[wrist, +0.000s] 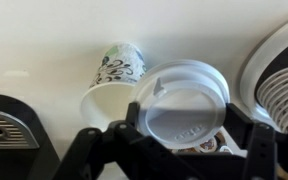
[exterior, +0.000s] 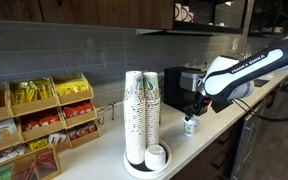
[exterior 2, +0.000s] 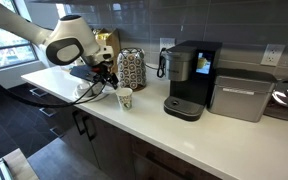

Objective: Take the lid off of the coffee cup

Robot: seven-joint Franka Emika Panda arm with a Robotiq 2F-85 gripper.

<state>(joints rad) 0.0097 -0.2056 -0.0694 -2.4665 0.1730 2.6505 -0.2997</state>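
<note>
Gripper (wrist: 184,128) grasps the lid (wrist: 184,98), held clear of the uncovered coffee cup (wrist: 115,72) standing on the desk (wrist: 29,50).

Little in these views can be read with certainty. We see dark lettering along the white robot arm (exterior: 250,62), spelling FRANKA EMIKA. Round green logos mark the stacked cups (exterior: 142,100), illegible. The lid (wrist: 187,105) carries faint raised marks, blurred. The coffee cup (wrist: 117,66) bears greenish print with no letters we can make out. The coffee machine screen (exterior 2: 203,64) glows, unreadable.
</note>
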